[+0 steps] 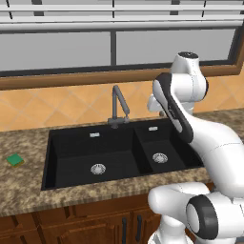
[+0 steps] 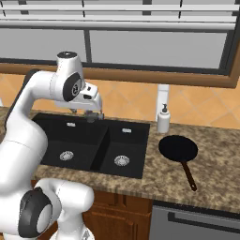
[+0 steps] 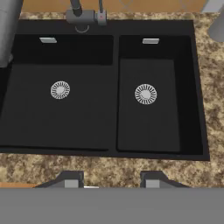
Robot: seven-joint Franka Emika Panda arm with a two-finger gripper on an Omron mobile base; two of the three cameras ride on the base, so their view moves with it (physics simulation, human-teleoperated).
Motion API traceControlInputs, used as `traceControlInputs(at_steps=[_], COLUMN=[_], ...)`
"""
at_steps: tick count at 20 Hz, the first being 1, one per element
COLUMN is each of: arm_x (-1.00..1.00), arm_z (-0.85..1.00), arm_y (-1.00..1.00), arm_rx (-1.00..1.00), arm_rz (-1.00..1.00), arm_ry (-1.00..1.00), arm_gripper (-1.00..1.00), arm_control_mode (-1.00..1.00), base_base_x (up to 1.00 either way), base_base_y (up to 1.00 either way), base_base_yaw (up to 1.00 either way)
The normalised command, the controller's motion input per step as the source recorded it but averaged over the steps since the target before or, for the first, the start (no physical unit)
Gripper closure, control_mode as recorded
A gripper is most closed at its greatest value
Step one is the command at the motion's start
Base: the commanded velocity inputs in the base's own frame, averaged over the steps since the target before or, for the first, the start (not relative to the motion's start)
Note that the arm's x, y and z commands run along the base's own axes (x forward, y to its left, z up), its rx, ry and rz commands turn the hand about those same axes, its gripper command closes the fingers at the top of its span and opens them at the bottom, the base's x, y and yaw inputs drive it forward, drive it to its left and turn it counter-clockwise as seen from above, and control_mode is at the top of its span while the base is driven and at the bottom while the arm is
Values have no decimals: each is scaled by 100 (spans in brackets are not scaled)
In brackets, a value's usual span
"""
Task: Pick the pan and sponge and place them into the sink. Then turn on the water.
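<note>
**Arm hangs over the sink, pan and sponge on the counter**

The gripper (image 3: 111, 178) hangs above the black sink (image 3: 199, 87), its two tips apart and holding nothing. The sponge (image 1: 15, 159) lies on the counter (image 1: 24, 186) left of the sink. The pan (image 2: 178, 149) sits right of the sink, near the white soap bottle (image 2: 163, 119). The arm hides part of the tap (image 1: 118, 106) from the right side.

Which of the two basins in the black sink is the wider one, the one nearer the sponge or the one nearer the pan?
The wide basin on the small green sponge's side; the narrower basin lies towards the round black frying pan.
</note>
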Motion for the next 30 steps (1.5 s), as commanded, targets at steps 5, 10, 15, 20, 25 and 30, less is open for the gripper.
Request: traceControlInputs(at_steps=[5, 10, 15, 20, 25, 30], arm_x=[-45, -63, -37, 0, 6, 24], arm_z=[-8, -19, -12, -1, -18, -31], arm_y=[-11, -40, -93, -100, -100, -100], arm_rx=[0, 0, 0, 0, 0, 0], arm_rz=[0, 0, 0, 0, 0, 0], arm_ry=[3, 0, 0, 14, 19, 27], arm_gripper=[-100, -100, -100, -100, -100, -100], arm_control_mode=[-100, -100, -100, -100, -100, -100], base_base_x=[0, 0, 0, 0, 0, 0], base_base_y=[0, 0, 0, 0, 0, 0], base_base_yaw=[0, 0, 0, 0, 0, 0])
